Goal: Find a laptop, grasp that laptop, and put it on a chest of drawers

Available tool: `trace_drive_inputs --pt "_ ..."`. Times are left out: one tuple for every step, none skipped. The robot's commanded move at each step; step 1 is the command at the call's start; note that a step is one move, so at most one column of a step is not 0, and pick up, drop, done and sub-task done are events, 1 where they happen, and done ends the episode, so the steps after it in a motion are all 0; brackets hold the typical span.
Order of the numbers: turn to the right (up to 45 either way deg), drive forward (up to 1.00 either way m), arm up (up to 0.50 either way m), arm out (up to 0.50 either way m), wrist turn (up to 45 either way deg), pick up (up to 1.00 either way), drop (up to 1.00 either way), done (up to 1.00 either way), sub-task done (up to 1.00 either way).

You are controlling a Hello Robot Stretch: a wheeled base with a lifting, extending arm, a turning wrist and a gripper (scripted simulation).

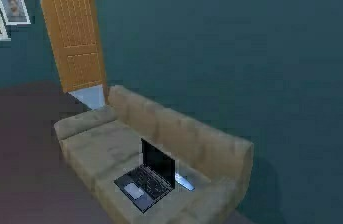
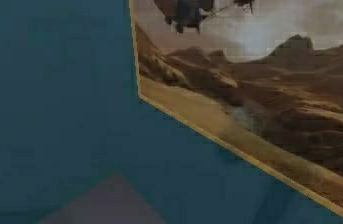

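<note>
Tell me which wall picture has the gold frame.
The large landscape painting in the arm side view; the small pictures at the forward view's top left have pale frames.

Tan sofa (image 1: 182,126): mottled cloth, matt, suede-like. The laptop (image 1: 150,176): smooth dark casing, grey keyboard deck, black screen; plastic or metal, cannot tell. The door (image 1: 75,40): orange-brown panelled wood. The walls (image 1: 264,70): flat matt teal paint. The painting (image 2: 269,95): matt landscape, smooth yellowish frame edge.
</note>
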Motion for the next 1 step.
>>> trace_drive_inputs --pt "-45.0 0.0 0.0 0.0 0.0 0.0 0.0 0.0 0.0"
